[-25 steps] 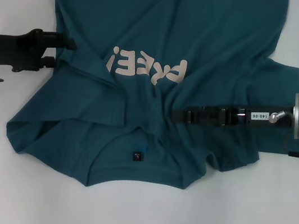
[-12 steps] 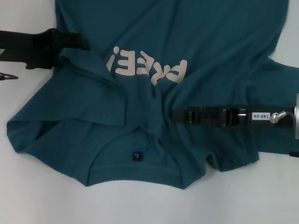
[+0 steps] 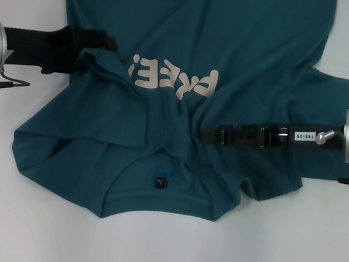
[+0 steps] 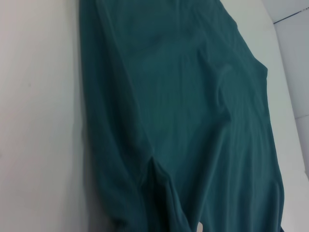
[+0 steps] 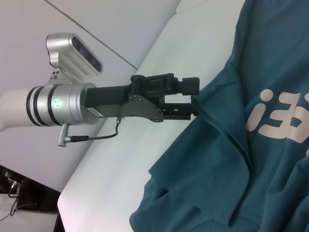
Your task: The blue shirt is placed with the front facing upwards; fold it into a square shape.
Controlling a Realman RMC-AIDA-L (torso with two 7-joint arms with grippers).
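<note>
Teal-blue cotton T-shirt (image 3: 185, 106) lies front-up on the white surface (image 3: 313, 259), pale "FREE!" lettering (image 3: 173, 79) showing, collar nearest the robot. The left hand (image 3: 105, 42) is open at the shirt's left edge, lifting a fold. The right hand (image 3: 210, 135) is above the rumpled middle; whether it grips I cannot tell.

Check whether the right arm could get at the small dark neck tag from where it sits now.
Probably yes. The neck tag lies exposed on the blue shirt, just robot-side of the right claw, with nothing over it. The left claw is busy at the opposite shirt edge, well clear.
</note>
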